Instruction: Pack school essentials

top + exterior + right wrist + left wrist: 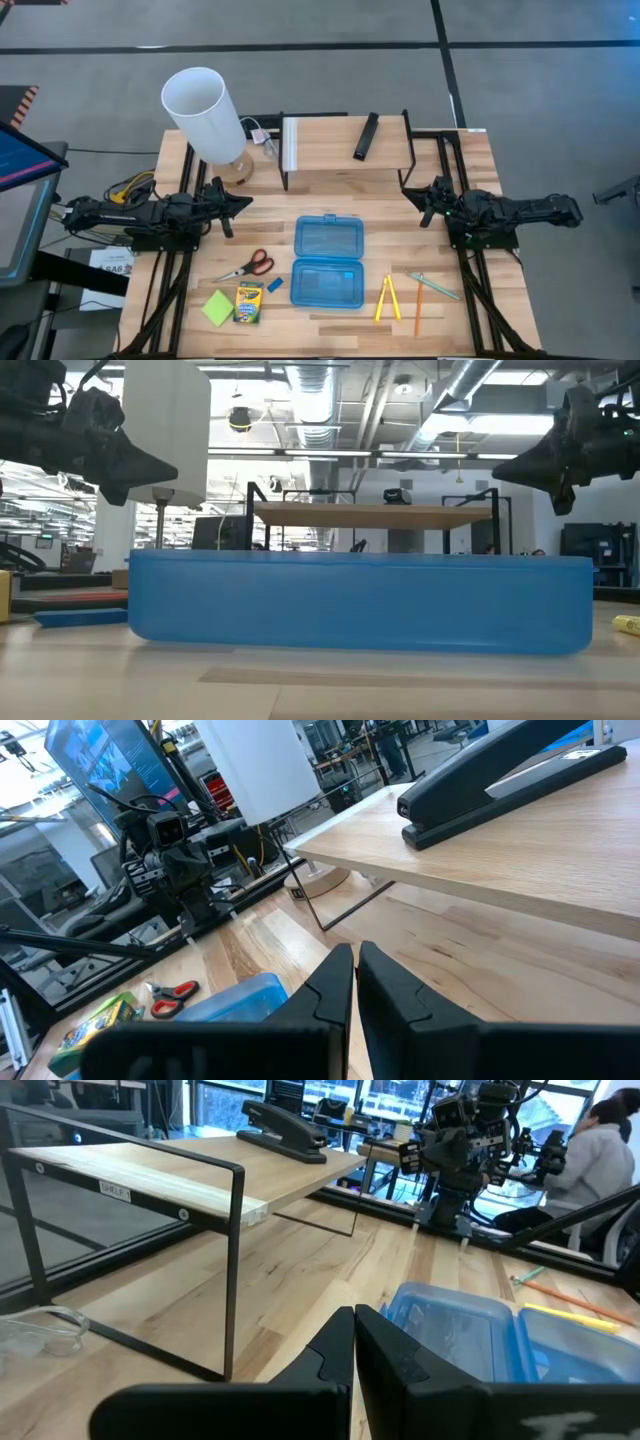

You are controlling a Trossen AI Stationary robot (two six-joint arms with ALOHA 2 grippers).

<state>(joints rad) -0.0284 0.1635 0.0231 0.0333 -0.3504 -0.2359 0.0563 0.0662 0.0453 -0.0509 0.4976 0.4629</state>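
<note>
An open blue plastic case (328,262) lies flat mid-table, seen also in the low view (360,603). On the table to its left lie red-handled scissors (248,265), a green sticky-note pad (218,308), a crayon box (249,301) and a small blue eraser (275,285). On its right lie two yellow sticks (388,298), an orange pencil (419,302) and a pale pen (434,286). My left gripper (243,201) hovers shut above the table's left side. My right gripper (412,196) hovers slightly open at the right. Both touch nothing.
A wooden shelf on a black frame (345,145) stands at the far edge, with a black bar-shaped object (366,136) on top. A white-shaded lamp (205,113) stands at the far left. A person sits beyond the table (600,1150).
</note>
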